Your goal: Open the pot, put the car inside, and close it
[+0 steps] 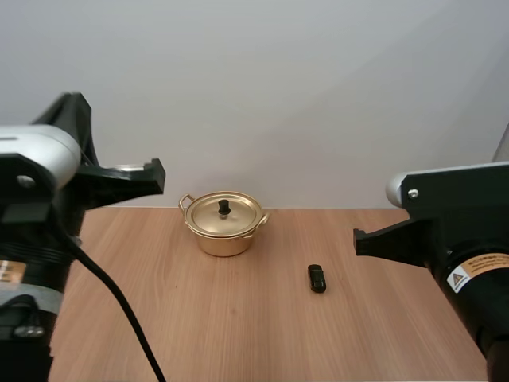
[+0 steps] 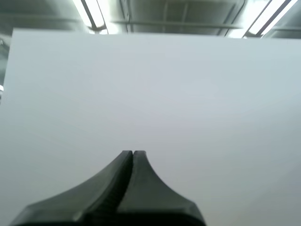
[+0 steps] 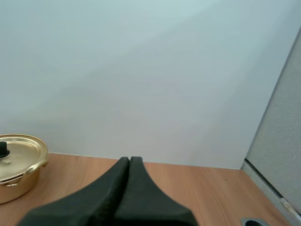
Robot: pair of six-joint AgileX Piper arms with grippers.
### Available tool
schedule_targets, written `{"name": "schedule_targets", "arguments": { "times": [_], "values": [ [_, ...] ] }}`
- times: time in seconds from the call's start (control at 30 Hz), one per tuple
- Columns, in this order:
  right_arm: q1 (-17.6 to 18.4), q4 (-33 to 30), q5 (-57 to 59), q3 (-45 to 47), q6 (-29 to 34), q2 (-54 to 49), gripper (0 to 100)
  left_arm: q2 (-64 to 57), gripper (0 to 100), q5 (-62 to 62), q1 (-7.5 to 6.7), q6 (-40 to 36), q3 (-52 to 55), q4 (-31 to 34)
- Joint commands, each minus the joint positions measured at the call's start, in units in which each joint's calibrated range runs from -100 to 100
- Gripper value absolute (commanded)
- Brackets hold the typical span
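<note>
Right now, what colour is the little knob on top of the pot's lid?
Black. The knob sits on the gold lid, clearest in the high view.

The white-and-black left arm (image 1: 40, 171) stands raised over the left edge of the light wooden bench (image 1: 238, 334). The black right arm (image 1: 445, 231) stands over its right edge. The black two-fingered left gripper (image 2: 133, 153) has its fingers pressed together into one dark wedge, pinching nothing, and the black two-fingered right gripper (image 3: 129, 160) is closed the same way

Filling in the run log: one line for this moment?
pot: lid on | car: on table, right of pot | left gripper: shut | right gripper: shut
</note>
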Motion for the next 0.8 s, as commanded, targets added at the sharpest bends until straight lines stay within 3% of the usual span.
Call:
{"name": "schedule_targets", "arguments": {
  "times": [0.0, 0.17, 0.33, 0.47, 0.6, 0.77],
  "values": [
    [0.02, 19.24, 7.06, -12.56, -17.41, 1.67, 0, 0.00, 2, 17.06, 0.03, 3.38, -4.68, 0.03],
    [0.02, 27.96, 8.81, -12.44, -24.20, 4.95, 0, 0.00, 2, 27.52, 0.03, 3.56, -4.68, 2.33],
    [0.02, 28.13, 8.81, -12.44, -26.80, 6.72, 0, 0.00, 2, 34.32, 0.03, 3.56, -4.68, 5.97],
    [0.08, 28.37, 8.81, -12.44, -27.57, 9.98, 0, 2.77, 0, 29.47, 0.03, 4.70, -4.68, 7.30],
    [0.01, 28.24, 11.29, -12.44, -28.02, 17.11, 0, 13.48, 0, 42.01, 0.05, 10.19, -8.06, 6.97],
    [-0.84, 28.98, 16.57, -12.44, -28.75, 27.35, 0, 35.95, 0, 61.20, 1.42, 20.74, -16.92, 3.55]
  ]
}}
